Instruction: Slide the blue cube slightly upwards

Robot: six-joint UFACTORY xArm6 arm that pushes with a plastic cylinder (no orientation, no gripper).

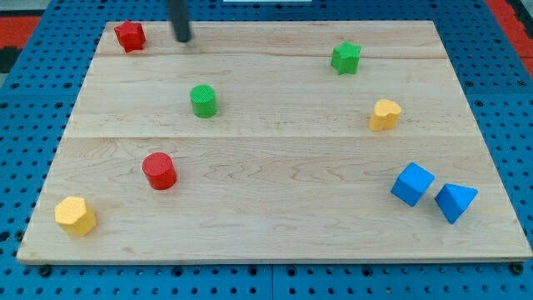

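A dark rod descends from the view's top edge onto a pale wooden tabletop [275, 158], my tip [182, 39] resting near the top-left corner. There are no fingers on this arm, so nothing is open, closed or gripping; the rod simply ends in a blunt point.

A red star-shaped block [130, 36] sits just beside the tip, at its 9 o'clock. A green cylinder [203, 101] stands at the tip's 5 o'clock, and a red cylinder [158, 171] lies farther down, near its 6 o'clock. A yellow block with flat, angled sides [76, 216] occupies the tabletop's bottom-left corner.

The blue cube [412, 184] sits far across the tabletop, at roughly the tip's 4 o'clock, near the bottom-right corner and well apart from the tip. A blue wedge-shaped block [455, 202] lies just beside the cube, at its 4 o'clock; whether the two touch cannot be told.

A green star-shaped block [346, 57] sits at the tip's 3 o'clock, and a yellow heart-shaped block [385, 114] lies at the cube's 11 o'clock.
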